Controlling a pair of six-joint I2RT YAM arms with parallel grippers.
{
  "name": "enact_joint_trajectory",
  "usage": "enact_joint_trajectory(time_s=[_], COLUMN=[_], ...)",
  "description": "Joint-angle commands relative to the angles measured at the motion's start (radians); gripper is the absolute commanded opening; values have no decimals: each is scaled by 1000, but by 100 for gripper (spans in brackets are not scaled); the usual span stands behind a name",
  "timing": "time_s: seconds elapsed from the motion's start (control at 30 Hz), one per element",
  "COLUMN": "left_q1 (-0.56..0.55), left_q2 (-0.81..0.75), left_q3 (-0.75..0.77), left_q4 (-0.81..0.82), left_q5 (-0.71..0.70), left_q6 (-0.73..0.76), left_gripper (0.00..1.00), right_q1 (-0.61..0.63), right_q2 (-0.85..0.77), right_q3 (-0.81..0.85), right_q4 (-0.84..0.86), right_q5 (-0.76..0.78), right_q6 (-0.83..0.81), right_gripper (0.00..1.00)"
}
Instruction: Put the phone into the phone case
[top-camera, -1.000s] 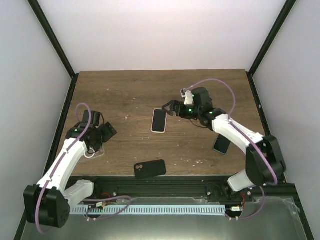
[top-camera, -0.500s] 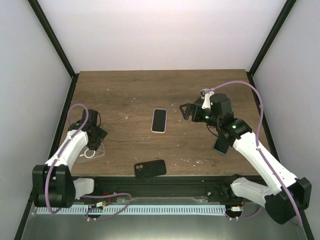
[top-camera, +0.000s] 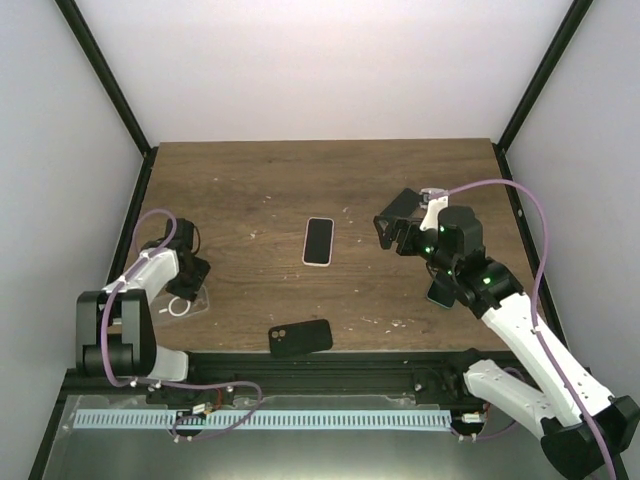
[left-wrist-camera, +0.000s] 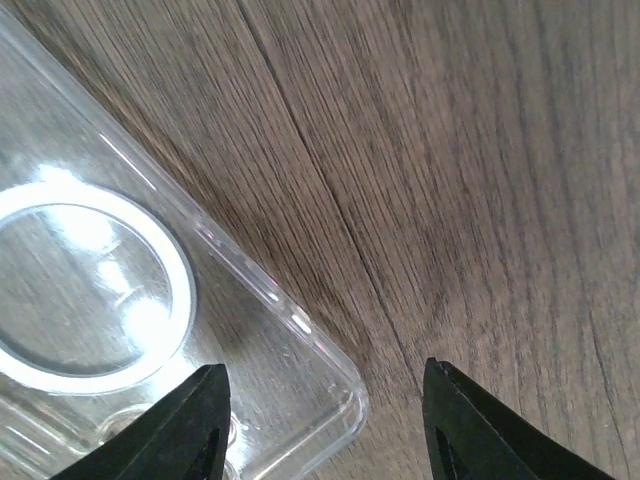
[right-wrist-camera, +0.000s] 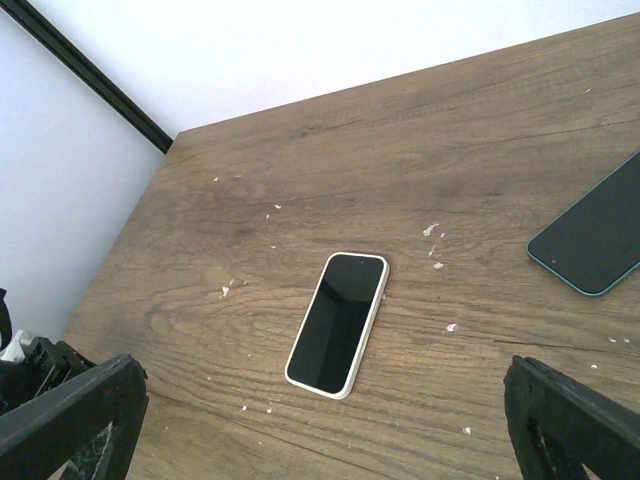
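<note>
A phone with a white rim and dark screen (top-camera: 319, 241) lies face up mid-table; it also shows in the right wrist view (right-wrist-camera: 338, 322). A clear phone case (top-camera: 186, 303) with a white ring lies at the left edge. In the left wrist view the case's (left-wrist-camera: 150, 330) corner sits between the open fingers of my left gripper (left-wrist-camera: 325, 425), close above the wood. My left gripper (top-camera: 192, 280) is low over the case. My right gripper (top-camera: 398, 222) is open and empty, raised to the right of the phone, which lies ahead of it (right-wrist-camera: 320, 430).
A black phone or case with a camera cutout (top-camera: 300, 337) lies near the front edge. A teal-edged phone (top-camera: 441, 291) lies on the right, partly under my right arm. White crumbs dot the wood.
My right gripper has pulled back from the white-rimmed phone, to the right and upward. My left arm has folded back toward the left edge, over the clear case. The phone has not moved.
</note>
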Motion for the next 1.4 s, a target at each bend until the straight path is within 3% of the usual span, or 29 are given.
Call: enact_joint_trajectory(time_s=[0.0,0.2,0.37,0.53,0.93,1.37], left_q1=[3,-7,-45,-155,-317,-324], left_q2=[23,1,-7,5,182,381], left_q3=[-7,-66,-101,-85,161,392], left_q4=[14,47,75,94,184,257], left_q5=[76,153,208,250,319,341], left_q6=[-24,44,54,1,-61,74], left_gripper=[56,67,68,68,68,68], right_q1=[-5,-5,-5,-6,-6,-5], right_q2=[13,21,8,21,19,1], right_q3=[11,10,-10,-16,-33,-41], right_q4=[23,14,29,34,40,16], right_q5=[-13,-37,-43,-41,-70,-69], right_q6=[14,28,33,37,75,96], right_gripper=[98,99,100,100,100,99])
